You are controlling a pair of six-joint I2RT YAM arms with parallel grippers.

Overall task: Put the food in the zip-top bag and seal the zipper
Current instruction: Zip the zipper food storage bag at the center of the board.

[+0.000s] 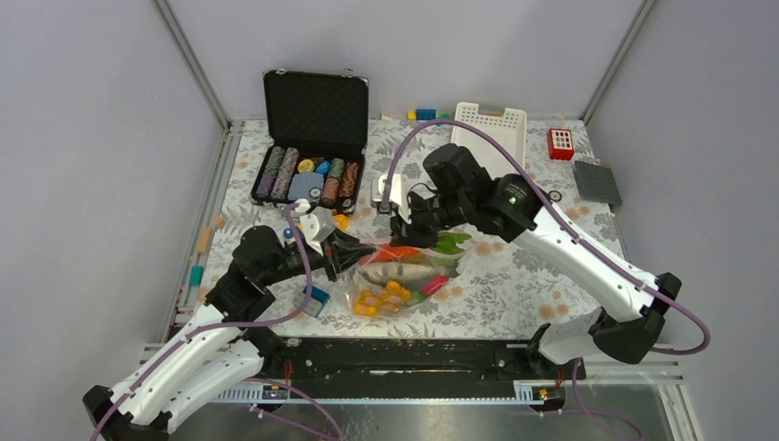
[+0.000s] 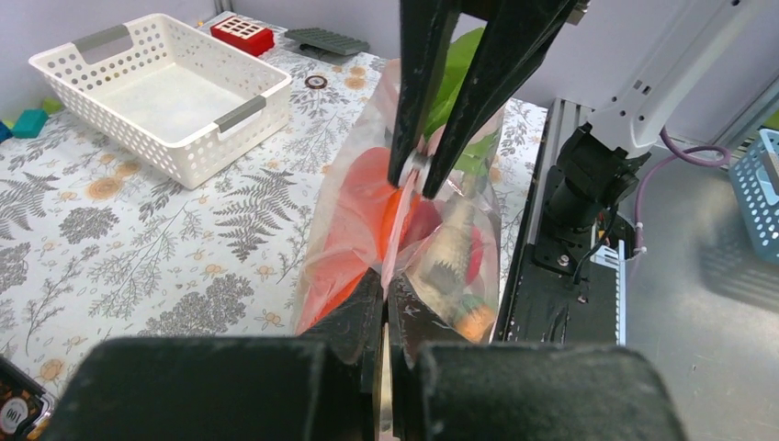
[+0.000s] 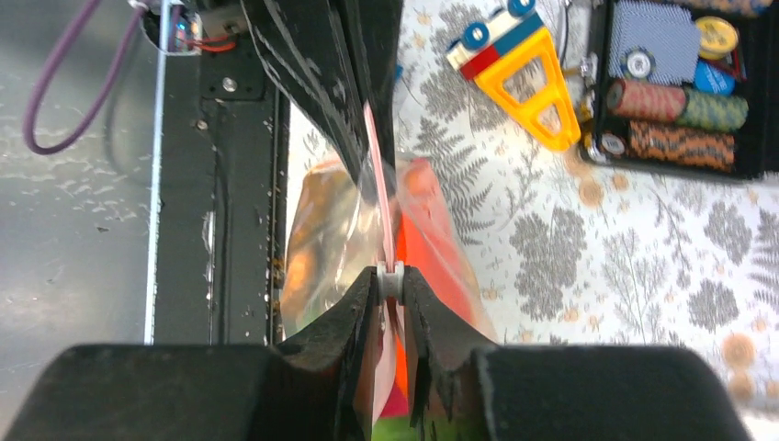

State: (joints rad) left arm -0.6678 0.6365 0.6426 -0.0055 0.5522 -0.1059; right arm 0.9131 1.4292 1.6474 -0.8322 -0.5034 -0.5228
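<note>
Now we see both grippers held high: left gripper (image 2: 386, 292) clamps the bag (image 1: 351, 290) at its 10 o'clock corner, right gripper (image 3: 391, 287) at 12 o'clock; food (image 1: 397, 273) inside looks blurred through plastic.

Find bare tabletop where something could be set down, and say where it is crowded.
Free: the cloth between the zip-top bag and the right arm, toward the near edge; also the strip between the grey plate and that arm. Crowded: the centre, where the left pincer and right pincer grip the bag, up to the chip case.
</note>
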